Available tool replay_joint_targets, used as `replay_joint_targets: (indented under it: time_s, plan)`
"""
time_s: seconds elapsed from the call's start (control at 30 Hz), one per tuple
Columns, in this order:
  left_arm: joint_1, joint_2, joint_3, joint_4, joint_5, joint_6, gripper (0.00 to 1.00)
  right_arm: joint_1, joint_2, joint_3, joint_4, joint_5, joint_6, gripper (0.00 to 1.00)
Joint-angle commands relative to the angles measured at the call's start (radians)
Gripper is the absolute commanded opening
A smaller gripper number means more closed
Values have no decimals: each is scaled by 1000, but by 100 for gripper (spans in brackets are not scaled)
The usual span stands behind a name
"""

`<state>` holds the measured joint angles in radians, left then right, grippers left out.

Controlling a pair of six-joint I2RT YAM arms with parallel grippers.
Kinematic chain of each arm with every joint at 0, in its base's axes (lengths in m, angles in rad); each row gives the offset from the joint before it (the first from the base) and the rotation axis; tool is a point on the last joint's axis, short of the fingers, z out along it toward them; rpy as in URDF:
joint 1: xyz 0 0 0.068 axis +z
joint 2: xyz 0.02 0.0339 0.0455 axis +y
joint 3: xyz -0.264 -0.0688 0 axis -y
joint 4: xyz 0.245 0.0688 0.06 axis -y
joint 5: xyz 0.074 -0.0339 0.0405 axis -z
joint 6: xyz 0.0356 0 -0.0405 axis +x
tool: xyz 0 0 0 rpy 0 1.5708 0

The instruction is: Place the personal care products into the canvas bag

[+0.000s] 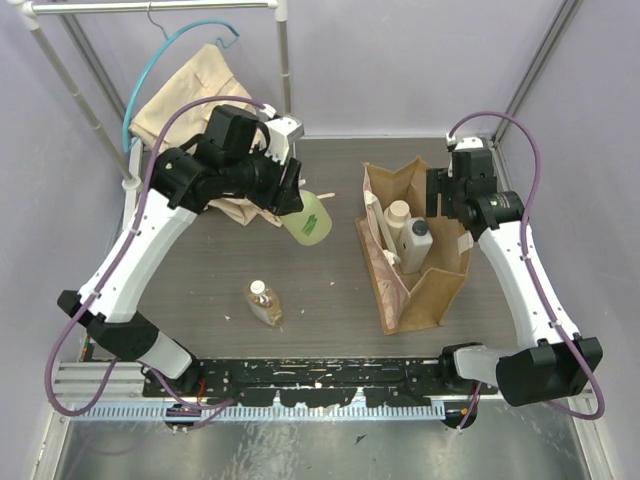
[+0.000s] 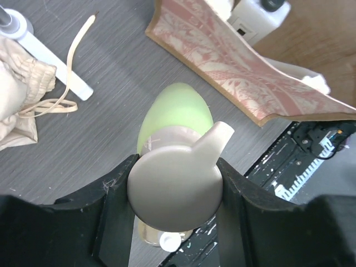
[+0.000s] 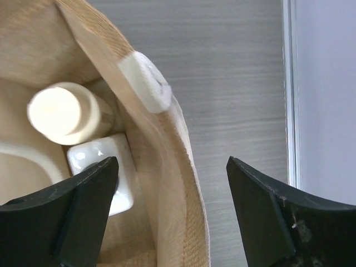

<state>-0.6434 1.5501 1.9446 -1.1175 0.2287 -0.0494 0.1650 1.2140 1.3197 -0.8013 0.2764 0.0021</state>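
Clamped by its pale spouted cap in the left pincer (image 2: 175,194), the green-yellow bottle (image 2: 177,114) is over the desk (image 1: 200,280), outside the canvas bag (image 1: 430,290) and to its left. Held only by the cap, it could swing, snag the bag's rim and tip it. The right pincer (image 3: 172,183) straddles that rim wide open, gripping nothing. No writing is legible.

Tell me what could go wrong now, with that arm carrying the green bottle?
The left gripper holds the translucent green-yellow bottle only by its smooth round cap; it could slip or swing.
The tan canvas bag stands free: the open right gripper only straddles its rim, so a bump might tip it.
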Motion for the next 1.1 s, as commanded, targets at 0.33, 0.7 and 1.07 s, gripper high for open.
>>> replay_joint_targets:
  time_s: [0.33, 0.7, 1.07]
  plan:
    - [-196, -21, 350, -36, -7, -49, 0, -47, 4, -62, 73, -48, 23, 23]
    - [-297, 147, 497, -21, -17, -33, 0, -46, 6, -87, 109, -221, 48, 3]
    - [-327, 205, 556, 37, -20, -23, 0, -46, 25, -96, 114, -168, 35, 3]
